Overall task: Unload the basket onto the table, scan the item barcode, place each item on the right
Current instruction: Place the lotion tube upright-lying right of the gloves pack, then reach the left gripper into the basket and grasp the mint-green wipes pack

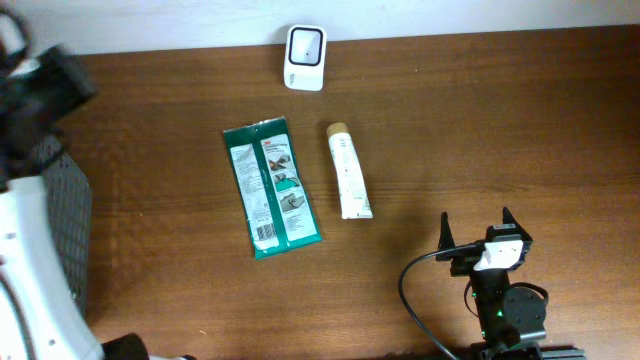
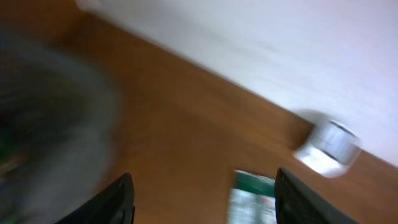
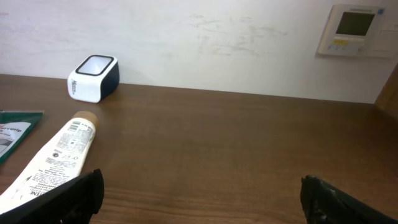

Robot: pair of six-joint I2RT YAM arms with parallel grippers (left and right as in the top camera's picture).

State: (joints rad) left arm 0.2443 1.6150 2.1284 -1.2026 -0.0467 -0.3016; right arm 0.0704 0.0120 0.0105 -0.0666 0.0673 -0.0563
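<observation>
The white barcode scanner (image 1: 305, 45) stands at the table's far edge, seen also in the right wrist view as scanner (image 3: 93, 78) and blurred in the left wrist view as scanner (image 2: 328, 147). A green flat packet (image 1: 270, 185) and a white tube (image 1: 348, 172) lie side by side at mid-table. My left gripper (image 2: 202, 190) is open and holds nothing; it hovers at the far left, with the packet (image 2: 252, 198) to its right. My right gripper (image 1: 477, 222) rests open near the front right, empty, with the tube (image 3: 53, 158) to its left.
A dark mesh basket (image 1: 62, 210) sits at the table's left edge under the left arm (image 1: 40, 90). A black cable (image 1: 415, 290) loops beside the right arm. A wall thermostat (image 3: 354, 30) hangs behind the table.
</observation>
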